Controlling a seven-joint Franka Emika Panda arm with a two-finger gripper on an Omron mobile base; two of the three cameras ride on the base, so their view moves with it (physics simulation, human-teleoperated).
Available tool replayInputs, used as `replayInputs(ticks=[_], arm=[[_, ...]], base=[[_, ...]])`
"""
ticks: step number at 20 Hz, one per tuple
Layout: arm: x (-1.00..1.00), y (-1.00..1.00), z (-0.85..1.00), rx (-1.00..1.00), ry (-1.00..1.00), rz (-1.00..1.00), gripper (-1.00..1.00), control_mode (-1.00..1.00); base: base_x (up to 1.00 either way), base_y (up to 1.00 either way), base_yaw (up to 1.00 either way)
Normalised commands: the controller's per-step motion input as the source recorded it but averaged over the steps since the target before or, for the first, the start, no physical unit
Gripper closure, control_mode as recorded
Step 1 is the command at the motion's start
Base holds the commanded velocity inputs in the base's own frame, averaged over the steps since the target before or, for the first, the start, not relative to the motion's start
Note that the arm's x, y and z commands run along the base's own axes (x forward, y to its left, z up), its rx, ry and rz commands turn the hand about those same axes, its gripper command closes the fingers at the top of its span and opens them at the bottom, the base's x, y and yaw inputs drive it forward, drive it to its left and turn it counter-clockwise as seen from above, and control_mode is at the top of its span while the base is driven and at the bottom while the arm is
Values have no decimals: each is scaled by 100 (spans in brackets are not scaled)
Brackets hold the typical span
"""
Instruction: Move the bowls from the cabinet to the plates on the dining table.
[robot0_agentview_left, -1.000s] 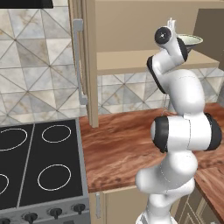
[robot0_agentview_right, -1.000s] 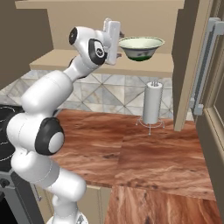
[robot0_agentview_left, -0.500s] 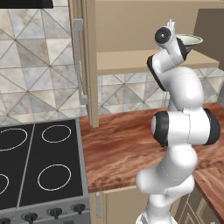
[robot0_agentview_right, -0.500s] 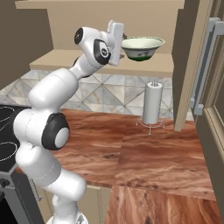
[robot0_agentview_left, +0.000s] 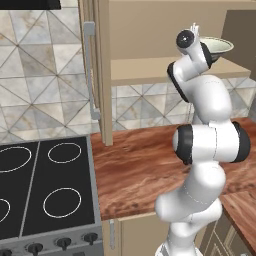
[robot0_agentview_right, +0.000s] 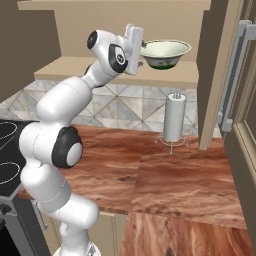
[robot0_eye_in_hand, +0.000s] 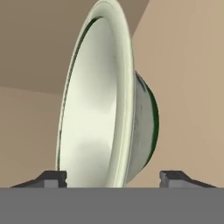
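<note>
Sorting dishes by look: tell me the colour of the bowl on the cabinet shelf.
The bowl is pale green-white with a darker green underside, clearest in the right base view.

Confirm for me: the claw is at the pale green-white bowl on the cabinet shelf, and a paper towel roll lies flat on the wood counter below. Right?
Not quite. The paper towel roll stands upright on its holder, as the right base view shows. The claw is at the bowl on the cabinet shelf.
</note>
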Motion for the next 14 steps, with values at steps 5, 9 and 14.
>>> replayInputs(ticks=[5,9,14], arm=[[11,-5,-16,2,2,-1,100,-100],[4,-7,-17,2,5,0,100,-100],[-3,-2,-18,1,10,0,100,-100]], base=[[0,0,0],[0,0,0],[0,0,0]])
